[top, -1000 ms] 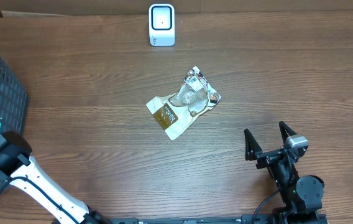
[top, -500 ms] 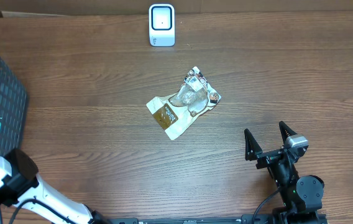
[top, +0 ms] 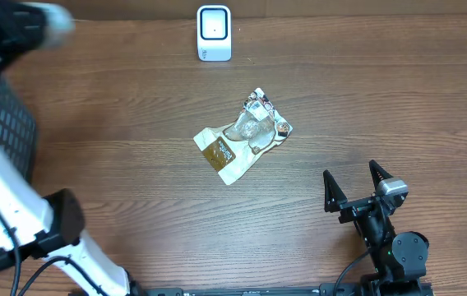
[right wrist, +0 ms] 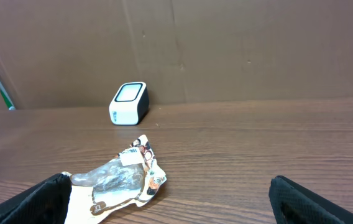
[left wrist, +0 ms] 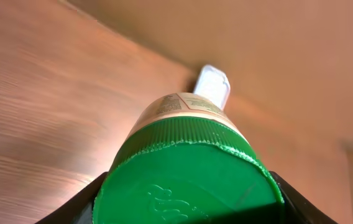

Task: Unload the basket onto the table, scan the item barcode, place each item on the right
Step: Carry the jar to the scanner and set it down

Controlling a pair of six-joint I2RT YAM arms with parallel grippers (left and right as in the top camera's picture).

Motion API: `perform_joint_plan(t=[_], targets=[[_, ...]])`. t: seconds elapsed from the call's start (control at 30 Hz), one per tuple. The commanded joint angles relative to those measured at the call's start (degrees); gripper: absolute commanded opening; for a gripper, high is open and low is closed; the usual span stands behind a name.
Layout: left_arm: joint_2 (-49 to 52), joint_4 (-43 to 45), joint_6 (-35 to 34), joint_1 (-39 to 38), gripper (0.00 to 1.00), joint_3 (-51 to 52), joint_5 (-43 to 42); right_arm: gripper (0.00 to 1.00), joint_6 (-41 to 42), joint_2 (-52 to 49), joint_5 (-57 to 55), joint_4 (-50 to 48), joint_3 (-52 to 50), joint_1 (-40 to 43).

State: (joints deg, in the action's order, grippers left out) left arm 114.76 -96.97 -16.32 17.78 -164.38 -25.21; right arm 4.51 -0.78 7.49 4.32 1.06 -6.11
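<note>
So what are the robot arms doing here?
The left gripper holds a green-lidded bottle, with its fingers on either side of the lid. The bottle points roughly toward the white scanner at the far edge of the table, but it is still being carried high above the table. A crumpled snack packet lies loose in the middle. The right gripper sits open near the front and holds nothing.

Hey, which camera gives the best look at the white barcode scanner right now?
The right wrist view: the scanner stands whole and sharp, window and side both visible. Overhead shows it smaller, from straight above. The left wrist view shows only a blurred part, behind the green-capped bottle.
</note>
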Motion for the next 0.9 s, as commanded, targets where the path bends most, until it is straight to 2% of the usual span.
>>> perform_joint_plan(t=[0.0,0.27,0.47,0.67,0.87], targets=[[-1.42,0.15,2.67,-7.21,0.38,5.77,3.34,1.00,0.17,0.61,-0.11,-0.24,-0.61,-0.31],[-1.40,0.59,2.60,-22.36,0.38,26.27,16.87,1.00,0.17,0.61,-0.11,-0.24,-0.61,-0.31],[-1.38,7.17,0.42,-30.08,0.39,43.12,26.38,1.00,0.17,0.61,-0.11,-0.24,-0.61,-0.31],[-1.36,19.37,-2.64,-32.54,0.40,58.29,28.39,1.00,0.17,0.61,-0.11,-0.24,-0.61,-0.31],[-1.31,29.59,-7.43,-32.00,0.37,68.61,28.83,1.00,0.17,0.61,-0.11,-0.24,-0.61,-0.31]])
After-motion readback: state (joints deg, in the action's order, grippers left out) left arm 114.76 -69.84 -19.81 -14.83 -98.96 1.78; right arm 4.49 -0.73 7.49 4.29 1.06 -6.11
